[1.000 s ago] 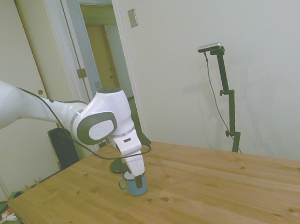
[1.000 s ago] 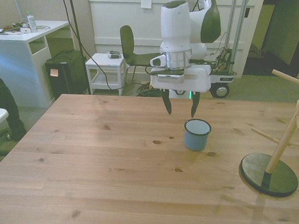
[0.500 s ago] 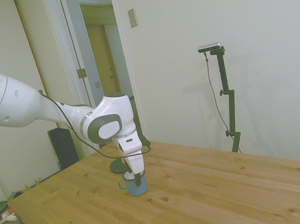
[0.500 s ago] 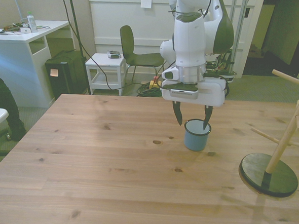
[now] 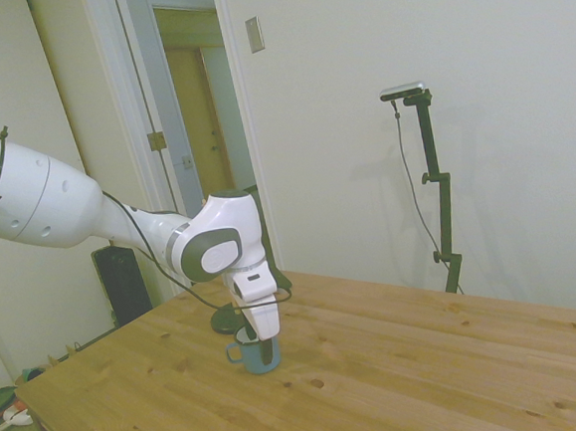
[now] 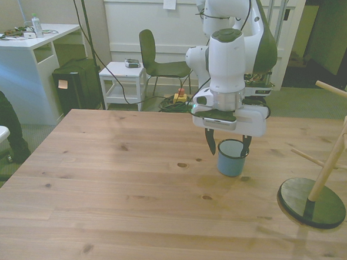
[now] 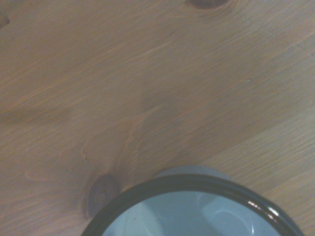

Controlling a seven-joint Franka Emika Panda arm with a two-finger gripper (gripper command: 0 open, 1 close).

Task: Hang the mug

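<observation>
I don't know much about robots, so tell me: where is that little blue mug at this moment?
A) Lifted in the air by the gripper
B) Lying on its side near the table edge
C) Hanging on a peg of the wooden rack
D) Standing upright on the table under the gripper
D: the mug stands upright on the table, with the open gripper lowered around its rim; the wooden rack stands apart, its pegs bare.

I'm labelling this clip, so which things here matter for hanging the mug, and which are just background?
Part of the job:
- mug, upright on the table
- gripper, open, fingers straddling the mug's rim
- wooden peg stand, at the front view's right

Just background:
- chair
- small white cart
- white desk
</observation>
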